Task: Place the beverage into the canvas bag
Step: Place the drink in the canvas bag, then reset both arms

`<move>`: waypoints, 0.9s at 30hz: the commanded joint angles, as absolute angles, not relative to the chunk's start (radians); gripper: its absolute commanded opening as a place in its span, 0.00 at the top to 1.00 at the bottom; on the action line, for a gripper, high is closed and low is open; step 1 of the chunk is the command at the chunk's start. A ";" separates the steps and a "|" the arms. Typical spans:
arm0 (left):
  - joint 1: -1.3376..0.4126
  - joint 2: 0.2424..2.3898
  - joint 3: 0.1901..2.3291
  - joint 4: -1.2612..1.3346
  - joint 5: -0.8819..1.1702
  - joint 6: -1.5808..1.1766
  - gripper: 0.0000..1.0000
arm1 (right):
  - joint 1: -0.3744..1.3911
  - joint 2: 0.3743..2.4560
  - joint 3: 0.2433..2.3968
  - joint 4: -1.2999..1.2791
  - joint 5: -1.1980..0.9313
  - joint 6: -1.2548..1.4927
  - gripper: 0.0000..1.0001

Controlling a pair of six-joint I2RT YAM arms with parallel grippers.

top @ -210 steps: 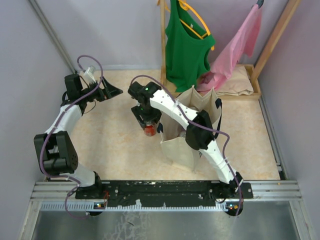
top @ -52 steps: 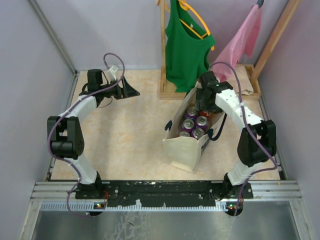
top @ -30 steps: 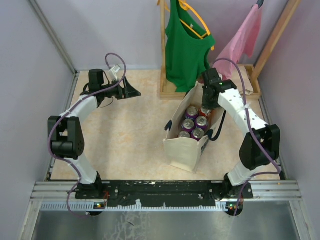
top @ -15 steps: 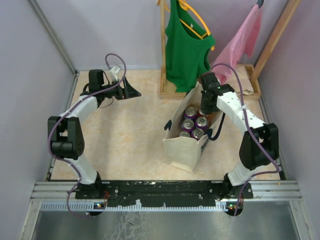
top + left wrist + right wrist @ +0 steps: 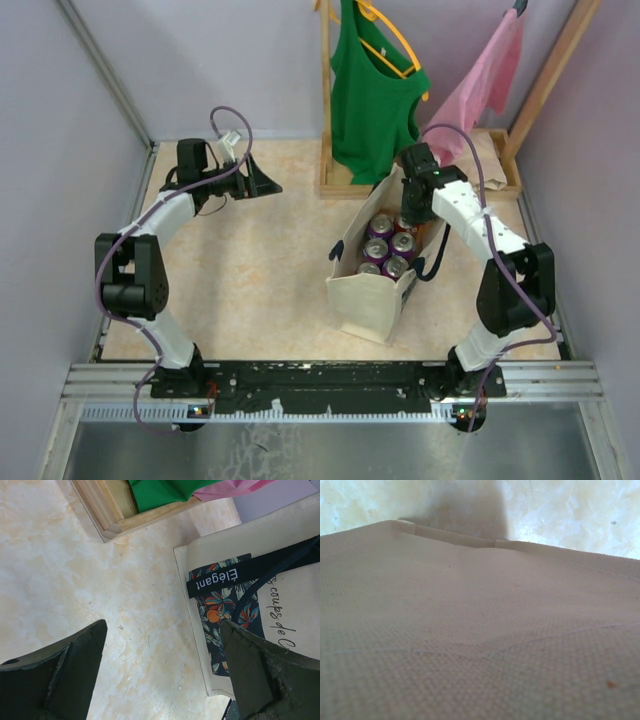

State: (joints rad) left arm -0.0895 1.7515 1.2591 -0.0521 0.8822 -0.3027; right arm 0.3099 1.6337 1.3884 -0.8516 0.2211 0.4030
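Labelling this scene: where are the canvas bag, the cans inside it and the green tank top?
canvas bag (image 5: 365,300): top external view, on its cream near wall.
cans (image 5: 404,243): top external view, on one purple lid.
green tank top (image 5: 370,110): top external view, on its chest.

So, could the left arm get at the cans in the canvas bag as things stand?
Probably yes. The left tool is open over bare table, the canvas bag gapes upward with the cans exposed, and nothing lies between; only the right tool crowds the far corner.
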 commanded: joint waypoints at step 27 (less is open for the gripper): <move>-0.365 1.553 1.461 -0.317 0.955 0.104 0.00 | 0.300 1.186 1.462 -0.873 0.198 0.377 0.01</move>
